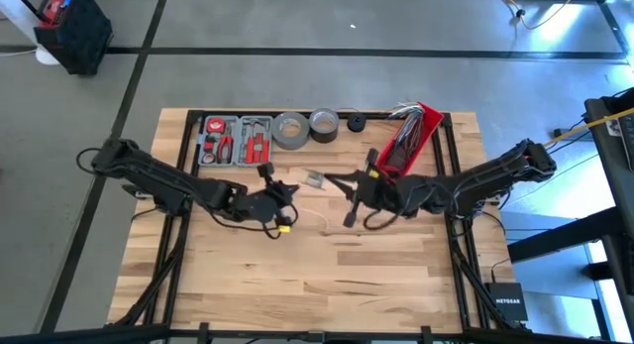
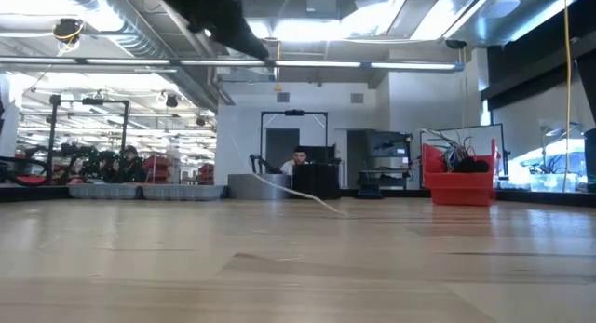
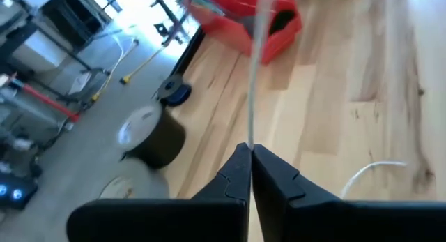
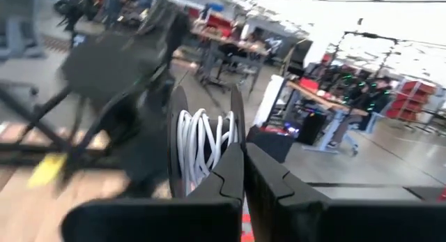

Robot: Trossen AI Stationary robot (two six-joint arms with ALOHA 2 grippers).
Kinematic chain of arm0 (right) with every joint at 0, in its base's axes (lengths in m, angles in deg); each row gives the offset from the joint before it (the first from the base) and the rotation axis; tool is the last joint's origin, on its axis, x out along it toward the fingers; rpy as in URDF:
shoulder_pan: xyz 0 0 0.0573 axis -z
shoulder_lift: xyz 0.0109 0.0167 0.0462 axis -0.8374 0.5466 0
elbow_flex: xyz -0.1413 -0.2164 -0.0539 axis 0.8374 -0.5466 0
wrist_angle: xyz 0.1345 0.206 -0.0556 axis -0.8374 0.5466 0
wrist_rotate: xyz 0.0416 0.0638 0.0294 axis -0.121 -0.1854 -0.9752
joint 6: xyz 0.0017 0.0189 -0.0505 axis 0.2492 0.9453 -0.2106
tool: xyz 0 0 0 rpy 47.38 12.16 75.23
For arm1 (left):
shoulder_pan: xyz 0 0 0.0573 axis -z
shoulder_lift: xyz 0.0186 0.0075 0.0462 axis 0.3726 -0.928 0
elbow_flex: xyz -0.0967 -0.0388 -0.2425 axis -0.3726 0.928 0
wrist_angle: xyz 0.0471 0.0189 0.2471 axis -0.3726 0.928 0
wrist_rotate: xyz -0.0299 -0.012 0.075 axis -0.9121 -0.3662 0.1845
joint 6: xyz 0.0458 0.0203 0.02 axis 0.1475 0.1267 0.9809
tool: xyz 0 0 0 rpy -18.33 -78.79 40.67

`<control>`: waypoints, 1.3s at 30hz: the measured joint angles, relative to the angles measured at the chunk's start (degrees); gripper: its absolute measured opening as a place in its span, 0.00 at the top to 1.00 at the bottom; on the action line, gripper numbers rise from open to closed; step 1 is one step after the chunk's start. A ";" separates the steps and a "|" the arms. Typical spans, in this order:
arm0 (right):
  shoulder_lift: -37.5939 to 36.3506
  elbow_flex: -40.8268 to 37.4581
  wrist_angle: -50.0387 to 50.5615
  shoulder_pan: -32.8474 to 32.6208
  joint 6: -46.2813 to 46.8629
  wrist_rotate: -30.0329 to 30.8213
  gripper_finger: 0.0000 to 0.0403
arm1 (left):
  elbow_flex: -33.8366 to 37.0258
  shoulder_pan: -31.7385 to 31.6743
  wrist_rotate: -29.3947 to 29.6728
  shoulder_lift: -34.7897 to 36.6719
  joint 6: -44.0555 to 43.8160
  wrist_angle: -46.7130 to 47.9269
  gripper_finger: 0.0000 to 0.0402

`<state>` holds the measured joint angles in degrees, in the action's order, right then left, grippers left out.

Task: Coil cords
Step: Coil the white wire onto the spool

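The thin white cable is partly wound on a small black spool (image 4: pixel 203 150) just in front of my right gripper (image 4: pixel 244 150), which is shut. One strand (image 3: pixel 254 74) runs straight away from my left gripper (image 3: pixel 250 148), which is shut on it. A loose stretch (image 3: pixel 373 169) lies on the wooden table; the low view shows it (image 2: pixel 300 195) lying there too. In the high view both grippers hover over the table's middle, the left (image 1: pixel 285 191) and the right (image 1: pixel 347 188) close together and facing each other. My left gripper pinches a single strand of the white cable (image 3: pixel 251 134) between its two fingertips. The strand leaves the tips in a straight, taut line, clear of the table. My right gripper is shut at one black flange of the spool (image 4: pixel 235 130). The fingers hide the exact place of contact. The spool is lifted clear of the table, its white windings (image 4: pixel 202 144) showing between the flanges.
A red bin of wires (image 1: pixel 408 138) stands at the far right. Two tape rolls (image 1: pixel 293 129) and a grey tool tray (image 1: pixel 236 139) line the far edge. The spool is held up between the grippers. The near half of the table (image 1: pixel 317 275) is bare wood.
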<state>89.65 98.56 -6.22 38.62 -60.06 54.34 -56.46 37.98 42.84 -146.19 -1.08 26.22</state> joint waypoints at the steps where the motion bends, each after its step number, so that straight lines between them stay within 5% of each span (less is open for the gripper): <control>1: -0.04 0.02 1.52 -0.52 0.00 0.00 0.99 | 0.01 0.09 0.14 1.55 -0.97 1.54 1.00; 16: 6.76 -0.07 13.14 -0.96 -0.20 2.87 0.99 | -0.08 4.97 -0.77 13.46 -3.51 0.78 1.00; 23: 11.95 -0.14 10.02 2.22 -0.03 7.59 0.99 | -0.08 5.31 -7.24 11.14 -3.36 -4.77 1.00; 39: 17.18 -0.24 -10.01 5.49 1.37 5.59 0.99 | -0.14 3.37 -10.84 -0.15 -4.02 -15.11 1.00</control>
<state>106.83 98.32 -16.23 44.11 -58.69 59.93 -56.60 41.35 31.99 -146.35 -5.10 11.12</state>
